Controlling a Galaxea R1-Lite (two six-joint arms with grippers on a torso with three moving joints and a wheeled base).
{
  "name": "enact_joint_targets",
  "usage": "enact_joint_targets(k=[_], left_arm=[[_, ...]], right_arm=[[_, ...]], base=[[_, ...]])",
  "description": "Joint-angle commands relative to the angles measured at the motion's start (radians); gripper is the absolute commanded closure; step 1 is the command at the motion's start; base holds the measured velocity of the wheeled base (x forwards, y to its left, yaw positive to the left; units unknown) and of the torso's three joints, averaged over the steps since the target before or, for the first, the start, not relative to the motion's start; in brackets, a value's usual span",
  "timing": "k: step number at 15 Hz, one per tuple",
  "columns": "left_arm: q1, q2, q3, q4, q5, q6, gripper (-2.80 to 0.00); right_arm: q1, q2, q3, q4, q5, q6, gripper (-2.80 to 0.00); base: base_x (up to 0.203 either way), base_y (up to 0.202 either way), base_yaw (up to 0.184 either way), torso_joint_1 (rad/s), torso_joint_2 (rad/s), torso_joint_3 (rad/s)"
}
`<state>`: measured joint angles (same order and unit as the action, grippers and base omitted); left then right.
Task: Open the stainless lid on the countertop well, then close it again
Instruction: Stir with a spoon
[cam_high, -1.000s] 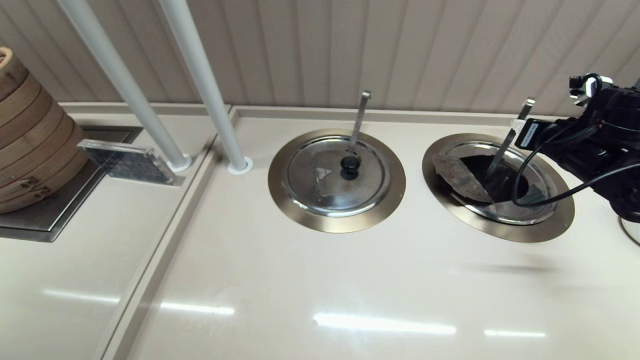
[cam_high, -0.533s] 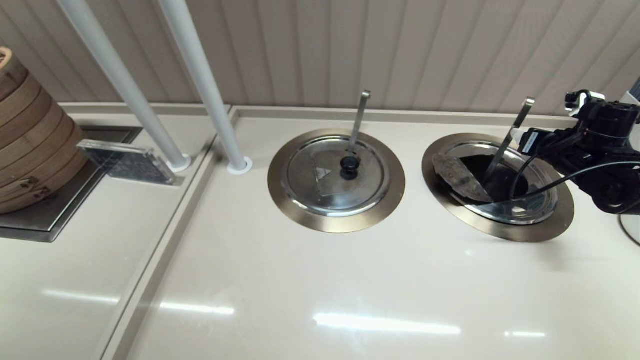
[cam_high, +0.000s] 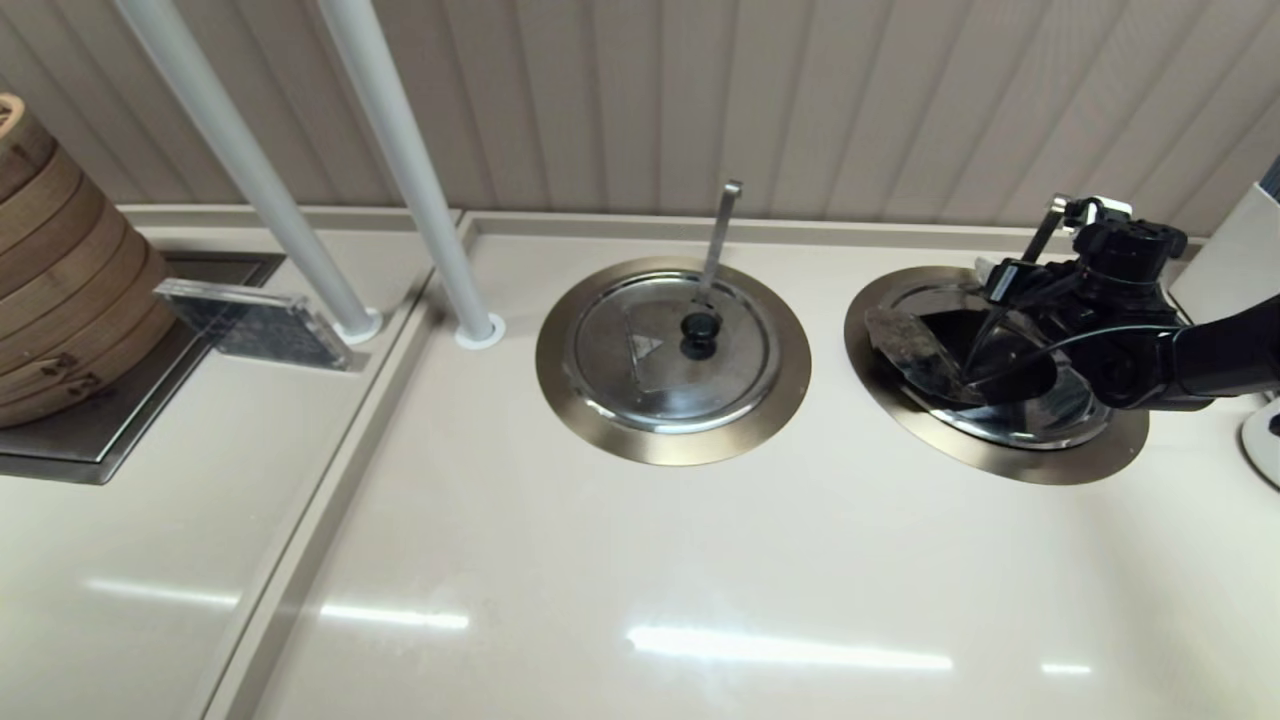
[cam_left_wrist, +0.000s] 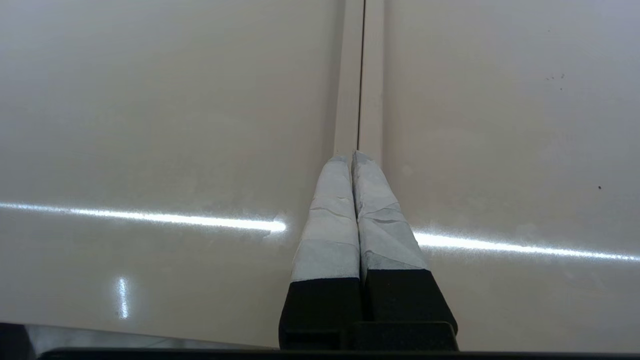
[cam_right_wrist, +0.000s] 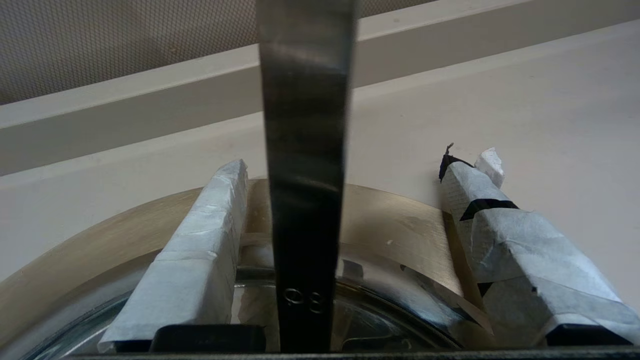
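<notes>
- Right gripper (cam_high: 1000, 285) is seen over the far part of the right-hand well (cam_high: 1120, 455), its taped fingers (cam_right_wrist: 200, 260) spread apart on either side of a flat metal handle (cam_right_wrist: 305, 165), with gaps left on both sides.
- That handle is seen rising from the opening of the lid (cam_high: 1070, 410) and leaning toward the far wall (cam_high: 800, 100).
- The lid is seated in the well, on the right of the counter (cam_high: 700, 580); its creased flap (cam_high: 915, 355) is folded open on the left side, and a dark opening is exposed beside it.
- A second lid (cam_high: 650, 390), closed, with a black knob (cam_high: 700, 330), is seated in the ring to the left.
- Left gripper (cam_left_wrist: 353, 162) is held over bare counter, its fingers pressed together on nothing.
- Bamboo steamers (cam_high: 60, 270) are stacked at the far left.
</notes>
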<state>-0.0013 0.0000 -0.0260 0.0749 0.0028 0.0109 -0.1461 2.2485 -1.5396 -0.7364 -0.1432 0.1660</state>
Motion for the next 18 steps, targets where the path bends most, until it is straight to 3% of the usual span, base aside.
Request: enact_joint_targets(k=[1, 4, 5, 13, 18], left_arm=[[0.000, 0.000, 0.000, 0.000, 0.000, 0.000, 0.00], [0.000, 0.000, 0.000, 0.000, 0.000, 0.000, 0.00], [0.000, 0.000, 0.000, 0.000, 0.000, 0.000, 0.00], [0.000, 0.000, 0.000, 0.000, 0.000, 0.000, 0.00], [0.000, 0.000, 0.000, 0.000, 0.000, 0.000, 0.00]], right_arm=[[0.003, 0.058, -0.044, 0.000, -0.001, -0.001, -2.80], [0.020, 0.051, -0.057, 0.015, -0.001, -0.002, -2.80], [0.025, 0.046, -0.057, 0.015, -0.003, -0.002, 0.00], [0.044, -0.049, -0.044, 0.016, -0.004, 0.000, 0.00], [0.046, -0.152, 0.074, 0.009, -0.004, 0.005, 0.00]], base=[[0.000, 0.000, 0.000, 0.000, 0.00, 0.000], [0.000, 0.000, 0.000, 0.000, 0.00, 0.000], [0.000, 0.000, 0.000, 0.000, 0.00, 0.000], [0.000, 0.000, 0.000, 0.000, 0.00, 0.000], [0.000, 0.000, 0.000, 0.000, 0.00, 0.000]])
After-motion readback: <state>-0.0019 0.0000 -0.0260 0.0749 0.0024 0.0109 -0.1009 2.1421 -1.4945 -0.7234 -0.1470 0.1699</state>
